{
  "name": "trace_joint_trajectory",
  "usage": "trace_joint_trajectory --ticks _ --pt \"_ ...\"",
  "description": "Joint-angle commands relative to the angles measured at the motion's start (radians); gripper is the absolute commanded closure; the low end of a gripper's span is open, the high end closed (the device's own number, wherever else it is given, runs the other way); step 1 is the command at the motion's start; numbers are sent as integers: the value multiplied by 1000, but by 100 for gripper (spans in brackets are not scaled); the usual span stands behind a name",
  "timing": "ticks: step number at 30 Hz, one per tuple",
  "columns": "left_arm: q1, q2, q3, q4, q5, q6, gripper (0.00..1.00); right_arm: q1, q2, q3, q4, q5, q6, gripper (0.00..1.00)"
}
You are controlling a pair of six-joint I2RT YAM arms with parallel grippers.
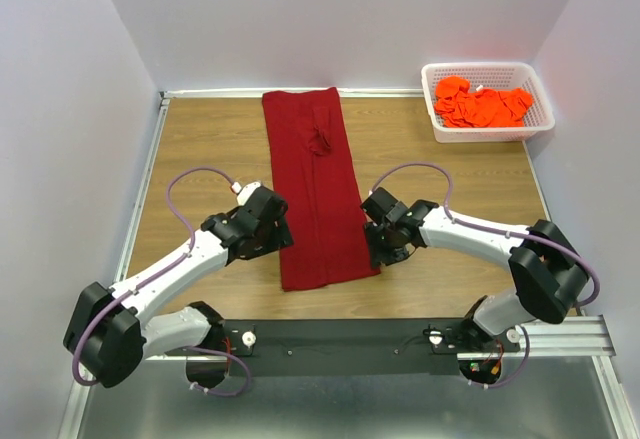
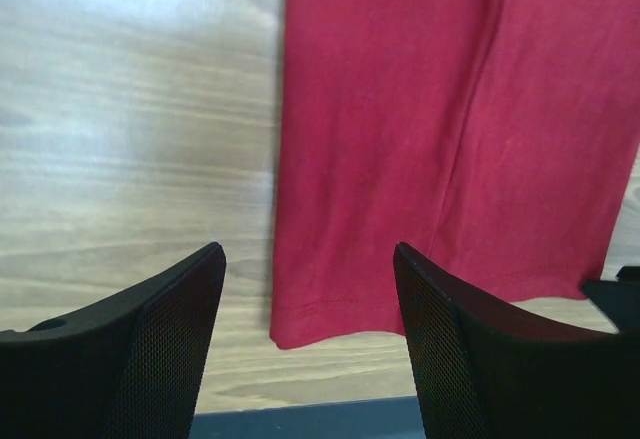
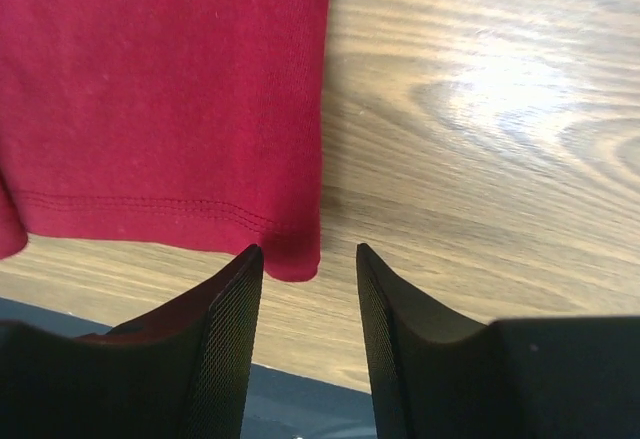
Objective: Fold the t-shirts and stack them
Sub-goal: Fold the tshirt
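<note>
the left gripper (image 2: 305, 251) is positioned at the near left corner of the dark red t-shirt (image 1: 318, 194). its jaws are set wide apart and nothing is clamped. the right gripper (image 3: 308, 249) is positioned at the near right corner. its jaws are also apart, with a narrower gap, and the hem corner is seen just ahead of that gap; no grip on the cloth is shown. the dark red t-shirt is laid flat as a long narrow strip on the wooden table (image 1: 210, 149), between both arms, and reaches the back edge. a small bunched fold is seen near its far end. at the far right corner a white basket (image 1: 490, 134) is placed, well apart from the strip, with orange t-shirts (image 1: 480, 106) piled inside.
</note>
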State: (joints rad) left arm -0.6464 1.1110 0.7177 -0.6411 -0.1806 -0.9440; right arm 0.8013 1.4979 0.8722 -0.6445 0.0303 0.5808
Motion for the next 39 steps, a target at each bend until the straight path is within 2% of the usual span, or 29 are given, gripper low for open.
trace_joint_trajectory --ticks 1,13,15,16,18,19,25,29,39 --pt "-24 12 -24 -49 -10 -104 24 -1 -8 -35 75 -56 -21 50" --pt "-116 101 -50 -43 4 -179 25 -1 33 -35 85 -38 -27 52" --pt "-127 102 -57 -37 15 -188 26 -1 38 -45 91 -44 -27 57" --pt "-130 101 -63 -37 18 -191 26 1 38 -47 91 -46 -27 65" --pt "-139 104 -69 -42 26 -193 26 -1 35 -53 89 -40 -25 74" --pt "-142 105 -70 -43 29 -191 26 -1 32 -59 89 -36 -24 83" --pt "-179 115 -100 -37 66 -203 26 -7 18 -107 91 -40 -15 99" --pt "-206 113 -107 -38 82 -222 28 -10 13 -122 94 -41 -15 99" --pt "-226 105 -129 -29 60 -272 47 -14 19 -113 100 -50 -25 99"
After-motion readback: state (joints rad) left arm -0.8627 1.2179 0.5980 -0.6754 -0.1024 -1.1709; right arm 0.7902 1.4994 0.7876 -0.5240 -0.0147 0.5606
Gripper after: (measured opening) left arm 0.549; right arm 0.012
